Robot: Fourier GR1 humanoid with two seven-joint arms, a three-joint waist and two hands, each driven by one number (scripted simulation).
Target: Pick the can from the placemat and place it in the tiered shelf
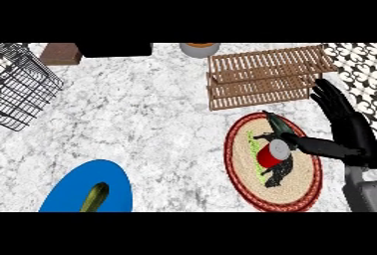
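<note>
A red can [270, 154] with a grey lid stands on the round woven placemat [298, 191], which has a red border and a dark figure printed on it. My right hand [346, 133] comes in from the right edge, just right of the can. Its fingers [330, 98] point straight up towards the shelf, and its thumb [309, 144] reaches left to the can's upper right side. The hand is open and is not curled round the can. The wooden tiered shelf [265, 74] stands just behind the placemat. My left hand does not show.
A blue plate [66, 191] with a green-yellow vegetable [94, 195] lies at the front left. A black wire basket [22, 84] stands at the left edge. A brown block [60, 54], a black object [115, 49] and a grey bowl [199, 49] line the back.
</note>
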